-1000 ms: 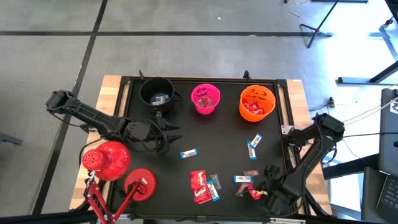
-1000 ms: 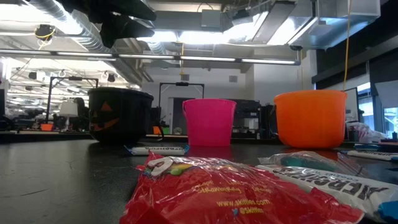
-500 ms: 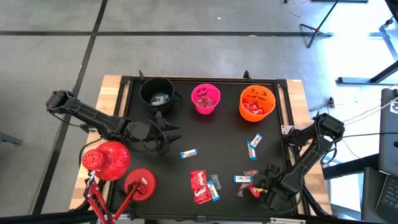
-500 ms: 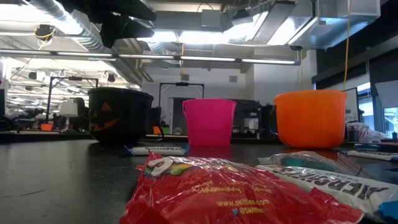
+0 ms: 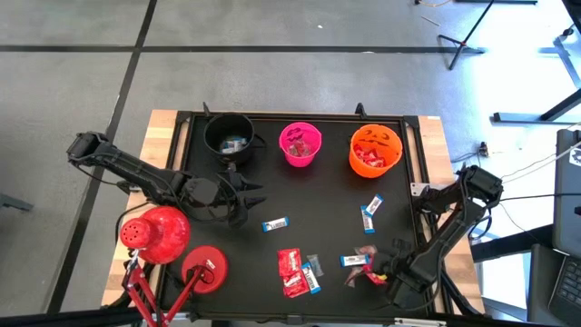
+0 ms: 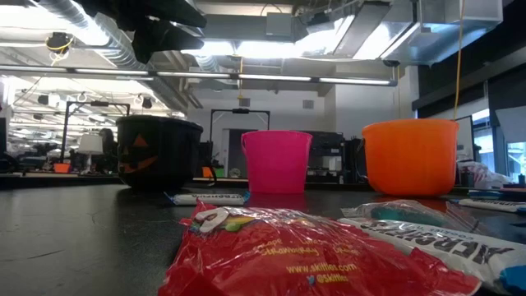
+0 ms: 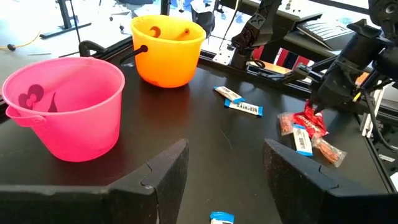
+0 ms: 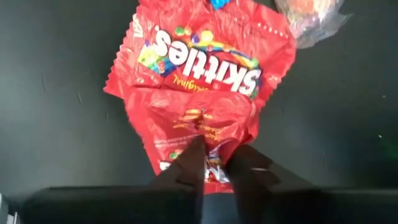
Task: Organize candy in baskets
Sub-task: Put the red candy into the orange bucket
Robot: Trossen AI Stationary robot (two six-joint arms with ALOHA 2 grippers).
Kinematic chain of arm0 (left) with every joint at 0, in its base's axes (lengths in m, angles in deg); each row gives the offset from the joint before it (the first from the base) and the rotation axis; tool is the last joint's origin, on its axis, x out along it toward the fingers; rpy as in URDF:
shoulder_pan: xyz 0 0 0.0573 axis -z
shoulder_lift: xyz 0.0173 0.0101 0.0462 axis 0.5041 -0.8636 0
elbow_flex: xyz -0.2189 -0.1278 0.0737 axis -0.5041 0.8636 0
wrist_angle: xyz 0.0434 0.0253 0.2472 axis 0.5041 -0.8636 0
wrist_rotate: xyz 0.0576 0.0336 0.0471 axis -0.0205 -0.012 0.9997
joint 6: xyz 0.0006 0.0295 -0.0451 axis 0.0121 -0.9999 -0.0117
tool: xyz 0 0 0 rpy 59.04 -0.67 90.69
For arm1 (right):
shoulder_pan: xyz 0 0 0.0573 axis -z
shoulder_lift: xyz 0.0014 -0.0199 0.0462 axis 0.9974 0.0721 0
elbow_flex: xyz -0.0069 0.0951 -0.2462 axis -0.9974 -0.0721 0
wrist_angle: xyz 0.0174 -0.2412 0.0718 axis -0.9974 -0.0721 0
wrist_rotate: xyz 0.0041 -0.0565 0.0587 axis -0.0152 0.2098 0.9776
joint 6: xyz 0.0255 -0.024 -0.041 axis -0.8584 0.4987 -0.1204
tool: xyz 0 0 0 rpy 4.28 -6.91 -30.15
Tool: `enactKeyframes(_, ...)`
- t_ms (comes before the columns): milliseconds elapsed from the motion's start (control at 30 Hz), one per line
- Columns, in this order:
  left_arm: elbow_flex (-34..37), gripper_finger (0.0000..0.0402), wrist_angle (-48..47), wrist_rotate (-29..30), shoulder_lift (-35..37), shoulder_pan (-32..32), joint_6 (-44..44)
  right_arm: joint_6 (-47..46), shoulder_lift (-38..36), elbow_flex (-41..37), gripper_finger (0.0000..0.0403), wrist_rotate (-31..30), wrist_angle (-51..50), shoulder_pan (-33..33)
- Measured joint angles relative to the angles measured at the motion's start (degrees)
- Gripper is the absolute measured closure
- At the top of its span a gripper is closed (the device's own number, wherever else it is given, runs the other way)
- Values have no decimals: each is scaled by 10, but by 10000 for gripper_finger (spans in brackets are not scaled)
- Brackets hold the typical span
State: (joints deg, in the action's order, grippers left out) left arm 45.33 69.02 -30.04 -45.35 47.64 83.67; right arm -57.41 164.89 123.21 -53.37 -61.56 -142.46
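Three baskets stand in a row at the table's far side: a black cauldron [image 5: 229,138], a pink bucket [image 5: 300,144] and an orange bucket [image 5: 375,151], each with candy inside. Loose candy lies on the black mat: a blue-and-white bar [image 5: 274,223], another [image 5: 371,208], and red packs [image 5: 292,271]. My right gripper [image 8: 216,158] points down at the near right, shut on a red Skittles pack [image 8: 205,81]. My left gripper [image 7: 225,155] hovers open at the left, in front of the cauldron, with nothing between its fingers. My right gripper pinches the red pack's crumpled end [image 8: 208,140] between its two fingertips. The fingers come from above, pointing down. The wrapper puckers up where they meet, and the rest of the pack lies flat on the mat.
A red desk lamp with a dome-shaped head and a round base stands at the near left corner. A clear-wrapped sweet [image 8: 309,15] and a blue-and-white bar [image 5: 354,262] lie close beside the held pack. Bare mat stretches through the table's middle [image 5: 318,200].
My right gripper has sunk a little onto the red pack at the near right. The pack stays on the mat.
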Motion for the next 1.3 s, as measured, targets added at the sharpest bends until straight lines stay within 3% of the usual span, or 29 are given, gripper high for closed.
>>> enactKeyframes(133,0,206,0,0,0,0,0,2,0,21,394,-7,-38,0)
enactKeyframes(467,0,206,0,0,0,0,0,3,0,146,400,-79,-232,0)
enactKeyframes(567,0,206,0,0,0,0,0,-1,0,202,401,-143,-302,1)
enactKeyframes(733,0,206,0,0,0,0,0,-19,0,295,402,-306,-379,20)
enactKeyframes(1033,0,206,0,-4,0,0,0,40,-35,352,402,-587,-354,102)
enactKeyframes(1167,0,206,0,-14,0,0,-13,108,-55,349,402,-612,-300,142)
enactKeyframes(1300,0,206,0,-14,0,0,-16,203,-59,349,402,-579,-230,180)
